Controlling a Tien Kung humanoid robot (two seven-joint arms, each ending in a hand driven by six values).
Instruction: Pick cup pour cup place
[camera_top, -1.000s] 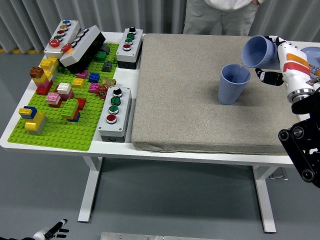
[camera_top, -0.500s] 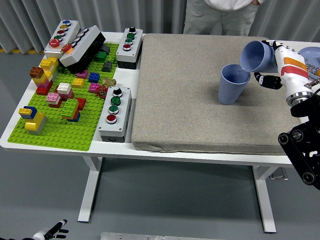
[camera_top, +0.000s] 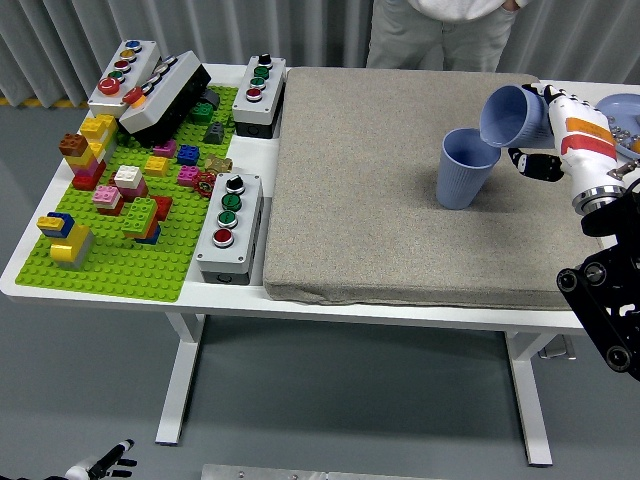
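Blue cup tipped over its twin at the right of the mat

Two blue cups sit at the upper right of the frame. The held cup (camera_top: 512, 115) is gripped by the right hand (camera_top: 545, 130), whose white and black fingers wrap around the cup's far side and base. It is tilted steeply, its mouth facing down and to the left, its lower lip just above the rim of the standing cup (camera_top: 466, 168); whether the two rims touch cannot be told. The standing cup is upright on the grey mat (camera_top: 400, 190), which covers the right part of the white table (camera_top: 130, 292). Whatever passes between the cups is too small to make out.

The right arm comes in from the right edge, with its black lower links at the lower right. A small part of the left hand (camera_top: 100, 464) shows at the bottom left, well below the table; its fingers are too small to judge.

On the left of the table lies a green baseplate (camera_top: 120, 250) with coloured bricks, and grey button boxes (camera_top: 228, 228) stand around it. A person (camera_top: 440, 30) stands at the far side, at the top of the frame, part of a hand visible.
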